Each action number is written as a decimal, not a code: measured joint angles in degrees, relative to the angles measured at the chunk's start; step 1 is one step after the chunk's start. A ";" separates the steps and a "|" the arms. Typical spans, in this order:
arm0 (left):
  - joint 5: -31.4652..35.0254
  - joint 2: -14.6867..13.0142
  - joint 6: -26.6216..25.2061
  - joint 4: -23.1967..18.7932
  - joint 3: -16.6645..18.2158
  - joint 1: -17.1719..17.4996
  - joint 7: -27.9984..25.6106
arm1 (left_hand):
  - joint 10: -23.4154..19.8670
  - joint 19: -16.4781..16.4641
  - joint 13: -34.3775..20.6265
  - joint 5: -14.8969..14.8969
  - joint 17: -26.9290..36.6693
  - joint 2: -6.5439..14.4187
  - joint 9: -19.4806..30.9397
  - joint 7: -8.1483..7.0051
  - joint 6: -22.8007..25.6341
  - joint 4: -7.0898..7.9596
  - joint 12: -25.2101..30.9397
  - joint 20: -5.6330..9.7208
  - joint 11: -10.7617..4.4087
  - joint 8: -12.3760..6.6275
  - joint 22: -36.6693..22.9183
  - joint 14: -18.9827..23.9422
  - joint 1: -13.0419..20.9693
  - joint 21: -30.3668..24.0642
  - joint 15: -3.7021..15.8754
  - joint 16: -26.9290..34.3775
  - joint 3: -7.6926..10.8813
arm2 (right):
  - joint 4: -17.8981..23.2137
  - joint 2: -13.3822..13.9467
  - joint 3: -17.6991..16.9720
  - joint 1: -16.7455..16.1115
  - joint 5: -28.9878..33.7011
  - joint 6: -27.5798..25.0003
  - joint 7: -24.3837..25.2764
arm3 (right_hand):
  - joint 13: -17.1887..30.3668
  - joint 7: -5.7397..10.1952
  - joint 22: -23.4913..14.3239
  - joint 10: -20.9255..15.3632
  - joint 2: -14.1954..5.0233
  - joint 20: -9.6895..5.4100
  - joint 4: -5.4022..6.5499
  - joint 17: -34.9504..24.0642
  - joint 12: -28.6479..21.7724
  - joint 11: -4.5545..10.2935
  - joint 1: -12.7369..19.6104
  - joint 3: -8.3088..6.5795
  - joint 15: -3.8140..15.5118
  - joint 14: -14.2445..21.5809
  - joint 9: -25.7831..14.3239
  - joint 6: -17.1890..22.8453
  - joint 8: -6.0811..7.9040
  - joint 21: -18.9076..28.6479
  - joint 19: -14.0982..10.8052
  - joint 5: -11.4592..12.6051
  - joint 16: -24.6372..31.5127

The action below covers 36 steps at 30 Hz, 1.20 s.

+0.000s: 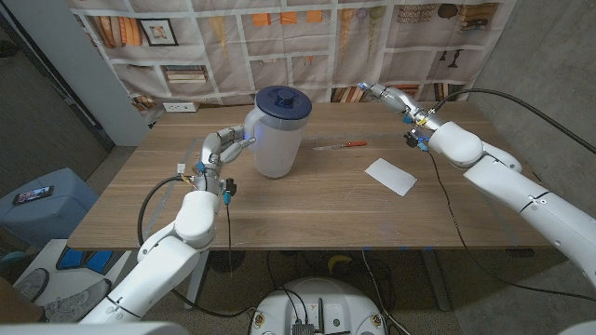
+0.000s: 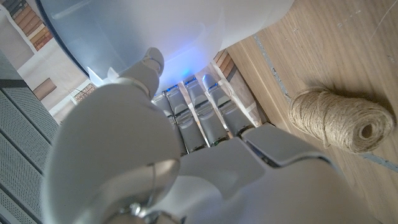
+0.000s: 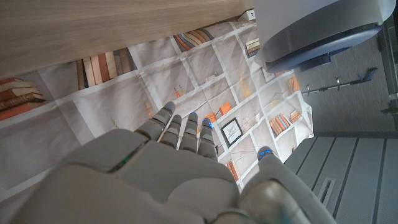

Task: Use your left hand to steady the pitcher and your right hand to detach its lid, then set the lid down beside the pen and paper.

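Note:
A translucent white pitcher (image 1: pixel 277 140) with a dark blue lid (image 1: pixel 283 102) stands at the table's middle back. My left hand (image 1: pixel 226 146) grips its left side by the handle; in the left wrist view the fingers (image 2: pixel 199 118) and thumb press the pitcher's wall (image 2: pixel 186 31). My right hand (image 1: pixel 385 95) hovers over the far edge, right of the pitcher, fingers stretched out and holding nothing. The right wrist view shows that hand (image 3: pixel 180 168) apart from the lid (image 3: pixel 317 46). A red pen (image 1: pixel 340 145) and a white paper (image 1: pixel 391 176) lie to the pitcher's right.
A ball of twine (image 2: pixel 342 118) lies on the wooden table (image 1: pixel 307 214) close to my left hand. A bookshelf-print curtain (image 1: pixel 279 37) hangs behind the table. Bare wood stretches across the front half.

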<state>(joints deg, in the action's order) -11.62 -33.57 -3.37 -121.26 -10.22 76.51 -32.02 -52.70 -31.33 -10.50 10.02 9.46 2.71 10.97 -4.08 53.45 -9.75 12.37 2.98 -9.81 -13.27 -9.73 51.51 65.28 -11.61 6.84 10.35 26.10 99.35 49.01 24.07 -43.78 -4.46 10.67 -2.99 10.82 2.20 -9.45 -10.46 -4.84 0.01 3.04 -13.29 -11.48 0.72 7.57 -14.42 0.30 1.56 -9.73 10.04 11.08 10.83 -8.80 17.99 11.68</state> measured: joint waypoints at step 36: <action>-4.70 -4.17 -3.39 -0.98 0.80 -2.69 3.93 | -0.72 -0.53 -0.03 0.15 0.04 0.04 0.08 0.01 0.63 0.03 -0.39 0.10 0.10 0.49 0.00 0.61 -0.60 0.00 0.42 -0.15 0.14 | 9.61 3.89 4.20 11.26 10.73 -7.71 -13.38 | 0.74 2.14 -0.02 -3.01 -0.52 3.54 -13.36 1.05 -0.32 1.08 17.42 -7.20 -1.37 1.36 -0.83 -1.15 0.00 0.00 -2.65 -4.59 0.69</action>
<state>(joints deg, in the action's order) -16.32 -37.74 -6.76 -122.24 -9.42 73.82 -28.10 -53.42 -31.86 -10.53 10.17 9.49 2.74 11.05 -4.07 54.08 -9.72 11.97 3.07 -9.71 -12.78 -9.72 52.12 64.68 -11.61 7.26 10.20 26.24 108.95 52.90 28.27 -32.52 6.27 2.96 -16.38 11.55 4.33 -9.47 -13.47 -5.36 3.55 -10.31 -12.24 -11.80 1.80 24.99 -21.62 -1.06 2.92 -10.55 8.89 11.08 10.83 -11.45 13.41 12.37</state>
